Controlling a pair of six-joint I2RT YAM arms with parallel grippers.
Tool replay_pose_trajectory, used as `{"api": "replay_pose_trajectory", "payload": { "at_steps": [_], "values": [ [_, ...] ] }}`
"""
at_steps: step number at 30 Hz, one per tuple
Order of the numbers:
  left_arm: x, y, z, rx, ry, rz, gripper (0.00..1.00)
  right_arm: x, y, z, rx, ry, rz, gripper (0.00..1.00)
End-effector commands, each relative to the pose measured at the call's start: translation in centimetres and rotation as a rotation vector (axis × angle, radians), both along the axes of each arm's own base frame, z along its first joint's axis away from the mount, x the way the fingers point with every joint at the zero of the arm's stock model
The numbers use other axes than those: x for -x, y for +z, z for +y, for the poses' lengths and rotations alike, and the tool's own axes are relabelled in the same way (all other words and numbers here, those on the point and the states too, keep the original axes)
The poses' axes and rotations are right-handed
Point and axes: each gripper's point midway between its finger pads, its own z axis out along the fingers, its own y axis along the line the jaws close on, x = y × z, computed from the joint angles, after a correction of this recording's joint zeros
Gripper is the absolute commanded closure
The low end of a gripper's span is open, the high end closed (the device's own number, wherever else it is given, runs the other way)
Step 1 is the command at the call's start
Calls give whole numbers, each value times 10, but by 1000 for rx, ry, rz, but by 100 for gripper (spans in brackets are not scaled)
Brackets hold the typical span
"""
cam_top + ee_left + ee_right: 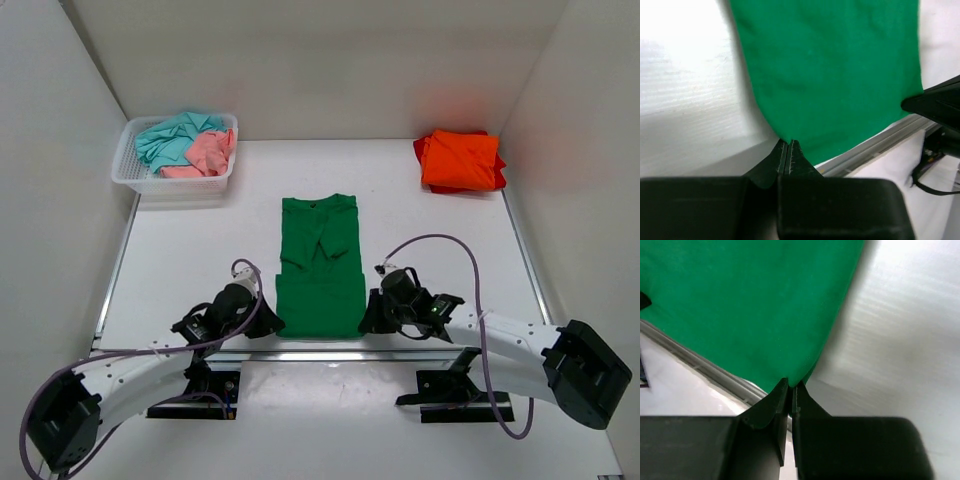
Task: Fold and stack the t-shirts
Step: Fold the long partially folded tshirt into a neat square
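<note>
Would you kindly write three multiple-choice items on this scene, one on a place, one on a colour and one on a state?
1. Where on the table does the folded orange shirt lie?
A) far right corner
B) near left corner
C) centre

2. Which colours of cloth show in the white basket?
A) orange and green
B) teal and pink
C) black and white

3. How do the left gripper and right gripper stand at the green shirt?
A) both wide open above it
B) one open, one shut
C) both shut on its near corners

Answers:
1 A: the top view shows it by the far right wall.
2 B: teal cloth and pink cloth fill it.
3 C: each wrist view shows fingertips closed on a green corner.
</note>
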Motion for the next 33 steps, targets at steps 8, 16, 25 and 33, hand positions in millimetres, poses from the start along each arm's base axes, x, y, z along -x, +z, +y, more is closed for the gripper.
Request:
{"api": "replay_pose_trajectory", "payload": {
  "at_steps": [8, 16, 25, 33],
  "values": [
    [-77, 79, -3, 124, 96, -63, 100, -81, 96, -1, -206, 22, -91, 100],
    [-170, 124, -1, 144, 148, -144, 100, -175, 131, -9, -235, -5, -178, 100],
    [-270, 125, 16, 149, 252, -174, 100, -279, 143, -7, -231, -5, -236, 100],
    [-373, 128, 32, 267, 364, -238, 54, -403, 129, -19, -216, -88, -325, 50]
  ]
}}
